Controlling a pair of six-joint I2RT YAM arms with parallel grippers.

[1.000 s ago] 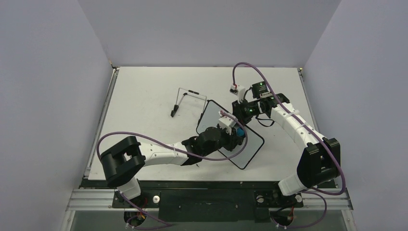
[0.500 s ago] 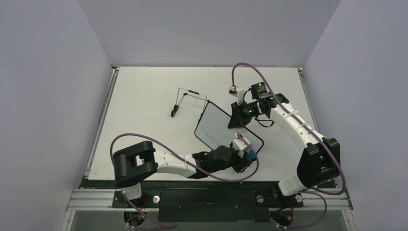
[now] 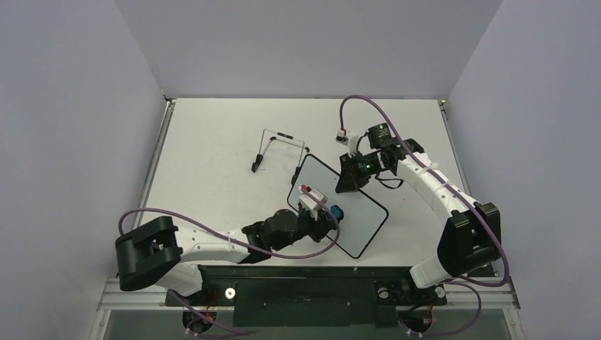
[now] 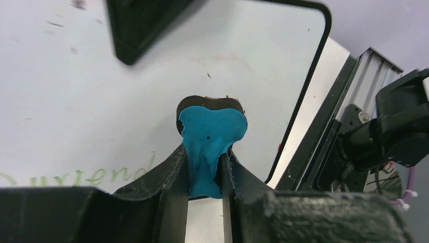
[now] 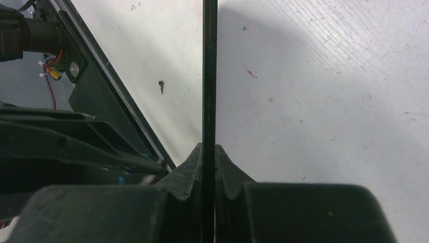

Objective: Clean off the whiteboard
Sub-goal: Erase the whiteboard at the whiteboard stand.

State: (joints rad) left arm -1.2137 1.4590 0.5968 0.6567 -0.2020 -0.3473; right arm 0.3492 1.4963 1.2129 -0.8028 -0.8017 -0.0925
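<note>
Nearest, the left gripper (image 3: 327, 214) has its jaws clamped on a small blue soft eraser (image 3: 336, 211). The eraser's tip is at the surface of the small white rectangular whiteboard with a thin black frame (image 3: 358, 216), near its middle, above faint green handwriting (image 4: 76, 178). The board sits diagonally, right of centre on the white table (image 3: 212, 142). At its far edge, the right gripper (image 3: 349, 183) pinches the frame between closed jaws. Farther left sits a thin silver wire stand (image 3: 273, 147).

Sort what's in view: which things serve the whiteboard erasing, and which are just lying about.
In use: whiteboard, with green writing on it; blue eraser, held by the left gripper, jaws shut on it; right gripper, jaws clamped on the board's edge.
Lying about: silver wire stand, untouched by either arm.
</note>
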